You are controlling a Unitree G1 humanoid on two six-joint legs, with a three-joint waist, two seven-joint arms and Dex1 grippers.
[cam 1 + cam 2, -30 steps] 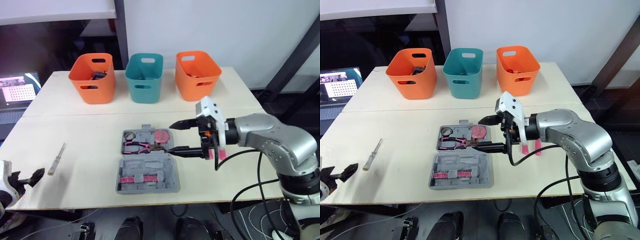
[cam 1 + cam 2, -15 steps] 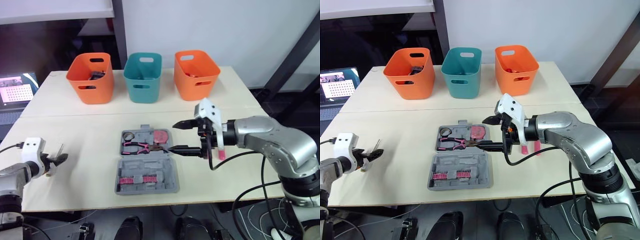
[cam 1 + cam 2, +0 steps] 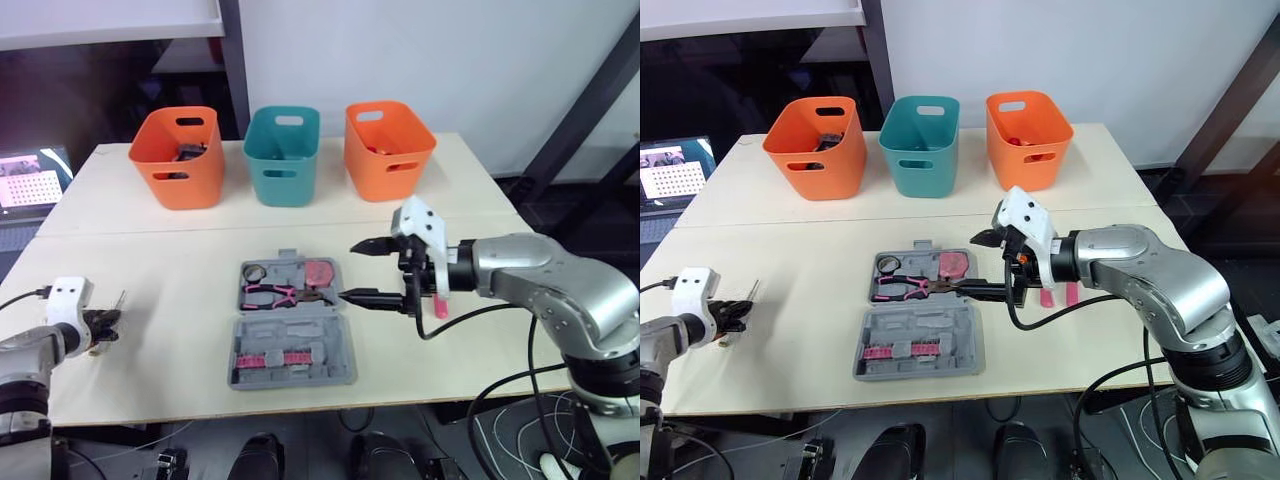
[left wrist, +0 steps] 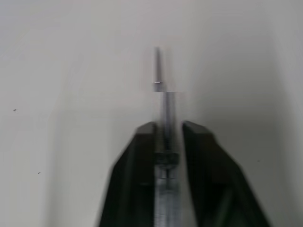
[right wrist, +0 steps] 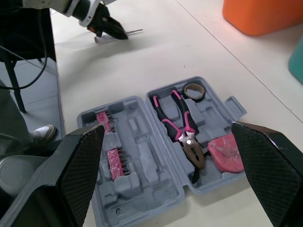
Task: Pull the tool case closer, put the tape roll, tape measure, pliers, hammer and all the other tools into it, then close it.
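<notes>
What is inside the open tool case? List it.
The tool case holds pink-handled pliers, a dark tape roll, a pink tape measure and a strip of pink bits; other slots are bare. Anything beneath those tools is covered.

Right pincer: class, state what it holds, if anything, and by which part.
Nothing. The right pincer is open wide and empty, near the open tool case.

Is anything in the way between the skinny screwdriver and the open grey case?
No, nothing visible. Just bare table lies between the thin metal screwdriver at the left gripper and the open grey plastic tool case.
</notes>
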